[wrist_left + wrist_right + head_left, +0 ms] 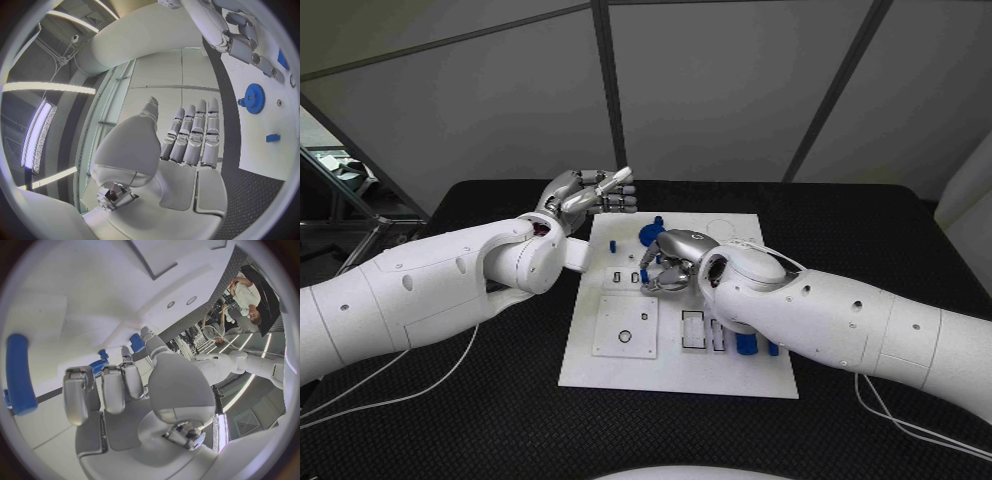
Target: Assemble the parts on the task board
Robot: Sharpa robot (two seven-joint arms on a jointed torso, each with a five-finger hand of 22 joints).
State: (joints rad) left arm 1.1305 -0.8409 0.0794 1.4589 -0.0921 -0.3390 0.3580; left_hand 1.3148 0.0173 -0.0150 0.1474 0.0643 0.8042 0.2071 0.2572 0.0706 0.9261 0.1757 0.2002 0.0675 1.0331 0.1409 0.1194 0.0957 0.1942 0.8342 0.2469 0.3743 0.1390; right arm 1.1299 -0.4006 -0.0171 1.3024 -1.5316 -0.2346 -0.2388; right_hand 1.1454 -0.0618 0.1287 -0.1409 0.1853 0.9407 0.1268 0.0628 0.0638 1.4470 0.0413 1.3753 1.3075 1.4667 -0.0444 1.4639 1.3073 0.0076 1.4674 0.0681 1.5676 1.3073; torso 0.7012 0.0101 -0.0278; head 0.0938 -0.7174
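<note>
Black, finely textured worktop (459, 420) carries the flat white rectangular task board (682, 370) at its middle, with grey wall panels behind. Over the board's far half, the right silver hand (669, 264) hangs palm down with its fingers curled inward toward the plate; whether it has hold of anything I cannot tell. Just beyond its fingers, the round blue toothed gear (652, 235) sits on the board, and small blue pieces (620, 271) lie beside the hand. Nearer the robot, blue cylindrical pegs (746, 344) lie by the board's right edge, partly under the right arm. The left silver hand (584, 191) is raised off the board's far left corner, its fingers (195, 135) straight and side by side, holding nothing.
</note>
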